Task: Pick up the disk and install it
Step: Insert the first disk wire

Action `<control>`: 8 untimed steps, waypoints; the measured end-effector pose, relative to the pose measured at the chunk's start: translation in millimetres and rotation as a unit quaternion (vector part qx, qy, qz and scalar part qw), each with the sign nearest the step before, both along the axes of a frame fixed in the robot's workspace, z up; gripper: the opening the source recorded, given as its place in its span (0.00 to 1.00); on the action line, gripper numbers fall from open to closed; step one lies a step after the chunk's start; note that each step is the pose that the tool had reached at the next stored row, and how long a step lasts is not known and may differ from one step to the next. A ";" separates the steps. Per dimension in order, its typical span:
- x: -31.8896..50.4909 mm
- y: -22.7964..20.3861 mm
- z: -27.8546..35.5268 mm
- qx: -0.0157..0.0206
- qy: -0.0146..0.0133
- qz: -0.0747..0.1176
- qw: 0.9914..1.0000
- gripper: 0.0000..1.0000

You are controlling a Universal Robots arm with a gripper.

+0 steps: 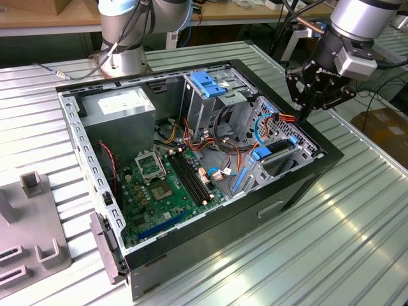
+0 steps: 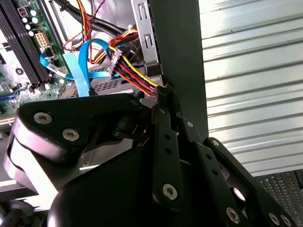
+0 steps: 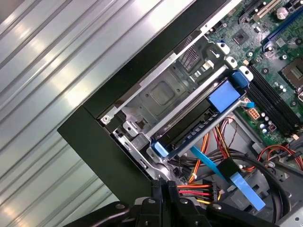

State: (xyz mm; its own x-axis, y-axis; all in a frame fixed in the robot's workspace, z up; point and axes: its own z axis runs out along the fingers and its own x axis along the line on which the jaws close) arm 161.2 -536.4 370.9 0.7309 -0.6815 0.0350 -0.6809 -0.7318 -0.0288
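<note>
Disk (image 3: 189, 128): lodged in bay at 3 o'clock of case (image 1: 255, 213) in exterior view; latching unclear. Gripper (image 1: 299, 118): jaws clenched, holding power cables (image 2: 135, 71). Install step judged late; firm seating and cable clearance called for.

surface: ribbed metal table (image 1: 357, 242), glare streaks | behind: wooden bench (image 1: 38, 19) | exterior view's right: cardboard box (image 1: 382, 125)

- The disk (image 3: 201, 124), in the first wrist view: grey body mostly hidden inside the metal bay (image 3: 165, 94).
- The claw (image 3: 165, 185): cut off by that picture's edge.
- The grey fixture (image 1: 29, 236) on the counter (image 1: 357, 223), at the exterior view's left: cut off by the edge.
</note>
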 end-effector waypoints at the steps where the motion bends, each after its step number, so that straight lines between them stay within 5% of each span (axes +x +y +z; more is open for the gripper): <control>1: 0.0 0.0 -0.1 0.000 0.000 -0.004 1.000 0.16; 8: 0.0 0.0 -0.5 0.000 0.000 -0.030 1.000 0.16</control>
